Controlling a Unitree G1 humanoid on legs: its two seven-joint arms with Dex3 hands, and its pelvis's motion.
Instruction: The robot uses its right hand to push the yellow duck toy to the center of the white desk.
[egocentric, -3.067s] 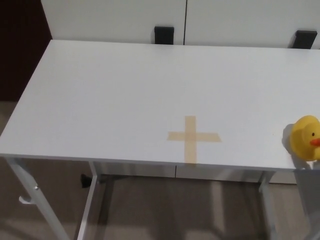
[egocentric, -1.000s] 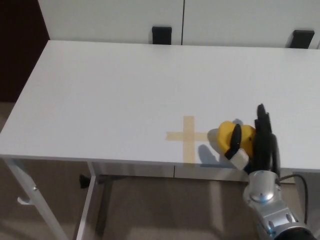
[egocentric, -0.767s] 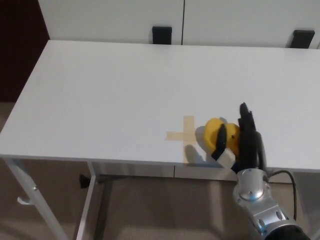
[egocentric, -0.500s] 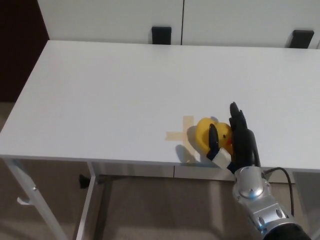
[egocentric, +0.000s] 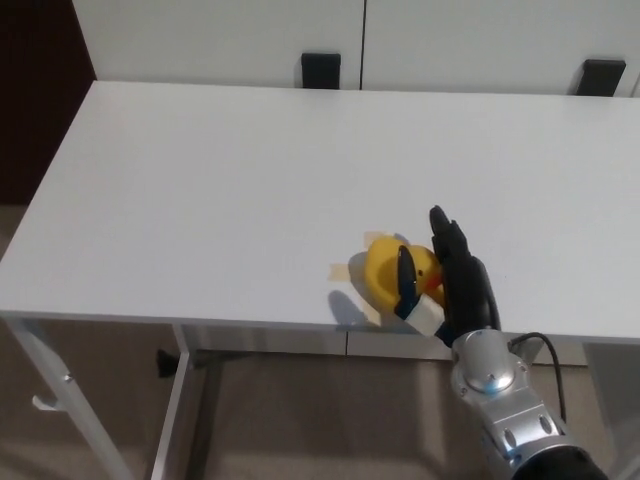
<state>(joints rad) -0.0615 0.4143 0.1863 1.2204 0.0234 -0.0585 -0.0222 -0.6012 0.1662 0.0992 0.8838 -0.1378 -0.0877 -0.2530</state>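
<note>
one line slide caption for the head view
Right hand pressed against the yellow duck on the white desk.

duck toy (egocentric: 388, 276): slid left onto tape cross (egocentric: 345, 271) | right hand (egocentric: 445, 282): followed, pressing it

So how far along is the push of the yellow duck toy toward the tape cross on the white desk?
Mostly done: the yellow rubber duck toy now sits over the tan tape cross, hiding most of it. In hand: the robot's black right hand presses against the duck's right side, fingers apart. Left: perhaps a slight nudge to centre it, then drawing the hand off the white desk. The left hand is not in view.
</note>
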